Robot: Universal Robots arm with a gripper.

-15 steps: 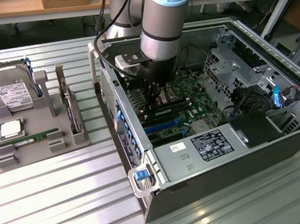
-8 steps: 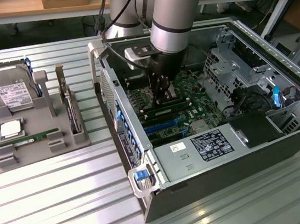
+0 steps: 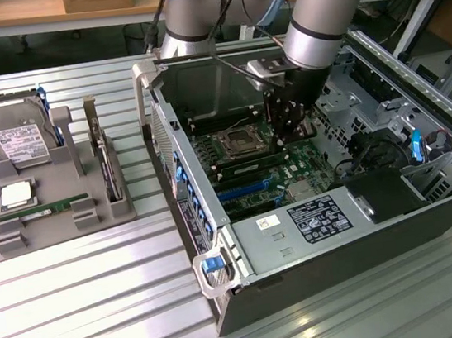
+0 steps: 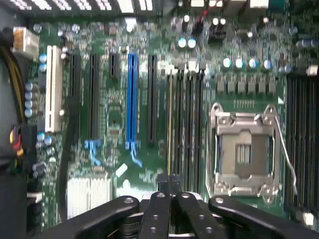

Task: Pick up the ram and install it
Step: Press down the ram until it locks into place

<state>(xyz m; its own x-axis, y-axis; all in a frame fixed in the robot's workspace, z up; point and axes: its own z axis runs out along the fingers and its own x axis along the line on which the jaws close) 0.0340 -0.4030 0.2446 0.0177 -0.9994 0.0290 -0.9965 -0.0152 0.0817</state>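
Even, bright overhead light falls across the ribbed grey metal tabletop (image 3: 78,313), which throws pale glare streaks in the lower left of the exterior view. The inside of the open black computer case (image 3: 335,171) sits dimmer, shaded by the silver-and-blue robot arm (image 3: 321,6) above it. In the wrist view the large green motherboard (image 4: 114,124) looks soft and slightly smeared, with white glare along the upper edge. The black hand (image 4: 169,181) at the lower edge is blurred and dark.

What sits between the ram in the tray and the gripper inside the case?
In the exterior view, between the ram and the gripper stand an upright card in the tray and the case's side wall.
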